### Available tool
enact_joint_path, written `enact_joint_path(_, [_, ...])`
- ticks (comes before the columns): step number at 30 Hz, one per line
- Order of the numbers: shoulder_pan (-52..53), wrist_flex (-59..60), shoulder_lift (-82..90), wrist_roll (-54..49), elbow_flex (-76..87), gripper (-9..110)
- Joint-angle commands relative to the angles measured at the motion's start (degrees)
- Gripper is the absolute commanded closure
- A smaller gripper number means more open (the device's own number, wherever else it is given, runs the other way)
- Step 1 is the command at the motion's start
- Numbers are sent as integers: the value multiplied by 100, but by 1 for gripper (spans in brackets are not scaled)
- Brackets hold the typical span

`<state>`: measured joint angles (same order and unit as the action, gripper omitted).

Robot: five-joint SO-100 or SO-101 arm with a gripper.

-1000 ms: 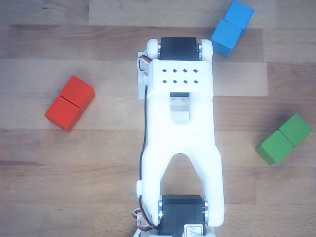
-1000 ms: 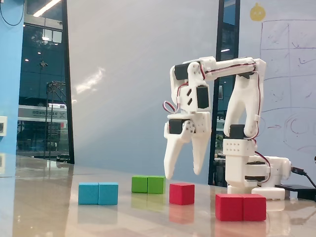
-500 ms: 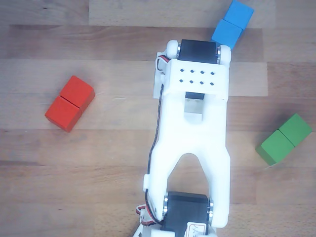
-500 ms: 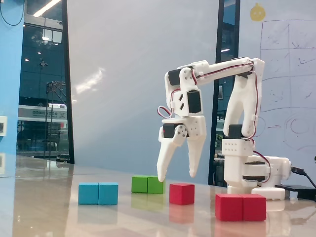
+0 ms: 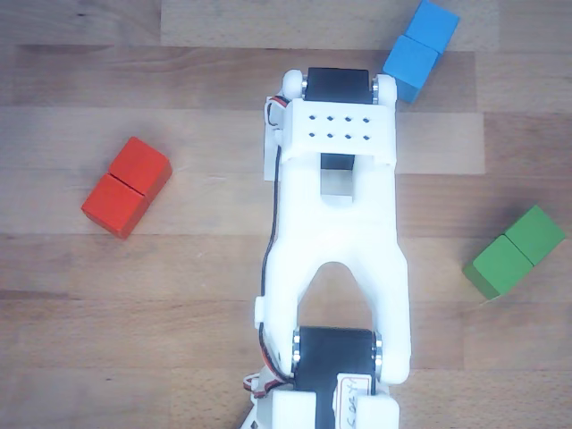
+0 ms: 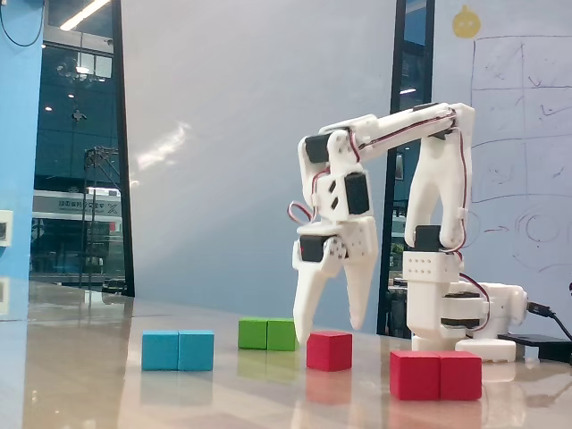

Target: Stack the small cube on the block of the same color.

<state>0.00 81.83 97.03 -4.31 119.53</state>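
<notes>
In the fixed view the small red cube (image 6: 330, 350) sits on the table near the middle. My gripper (image 6: 330, 332) hangs open right over it, with one white finger (image 6: 307, 304) to its left and the other to its right, tips at about the height of the cube's top; I cannot tell whether they touch it. The red block (image 6: 436, 374), with a seam across its middle, lies to the right and nearer the camera. In the other view the red block (image 5: 125, 186) lies at the left, and my white arm (image 5: 335, 232) hides the cube and the gripper.
A blue double block (image 6: 178, 349) lies at the left and a green double block (image 6: 268, 333) behind the cube. In the other view the blue block (image 5: 420, 49) is at the top right and the green block (image 5: 517, 252) at the right. The arm's base (image 6: 456, 308) stands at the right.
</notes>
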Motion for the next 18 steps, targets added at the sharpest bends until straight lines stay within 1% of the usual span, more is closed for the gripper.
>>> enact_joint_path(1, [-44, -53, -70, -70, -132, 68])
enact_joint_path(10, [-35, -466, -475, -70, -62, 68])
enact_joint_path(18, [-35, -527, -563, -62, -62, 70])
